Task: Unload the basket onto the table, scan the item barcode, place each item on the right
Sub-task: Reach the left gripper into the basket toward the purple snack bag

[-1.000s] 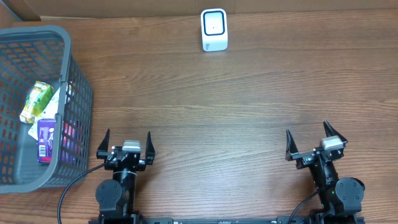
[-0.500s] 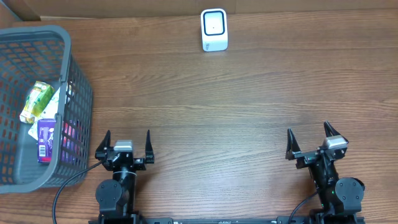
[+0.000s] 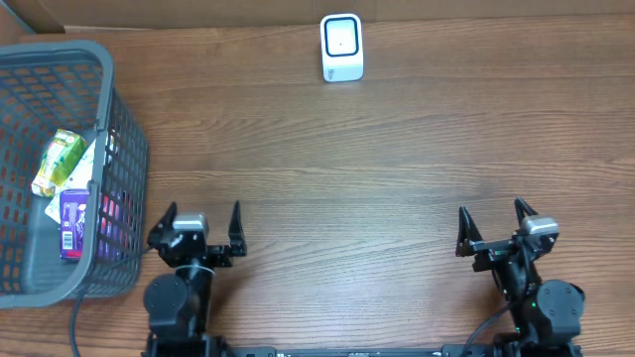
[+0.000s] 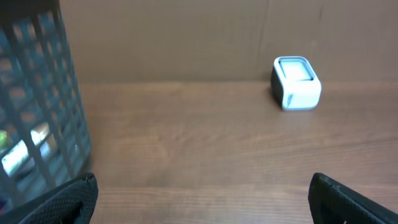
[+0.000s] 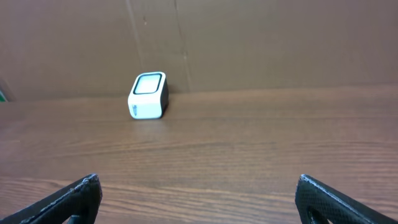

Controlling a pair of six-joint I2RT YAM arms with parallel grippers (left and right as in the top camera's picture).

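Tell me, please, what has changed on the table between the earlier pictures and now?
The left claw has swung slightly to the left, toward the grey plastic mesh basket; it is open and empty. Nothing was taken hold of or let go. The right claw, the white box-shaped scanner and the yellow-green packet in the basket stayed as they were.

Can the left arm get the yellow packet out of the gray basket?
Probably yes. The left end effector is open and empty, right beside the basket, whose top is open. It would have to lift over the wall first; the yellow packet lies uncovered inside.
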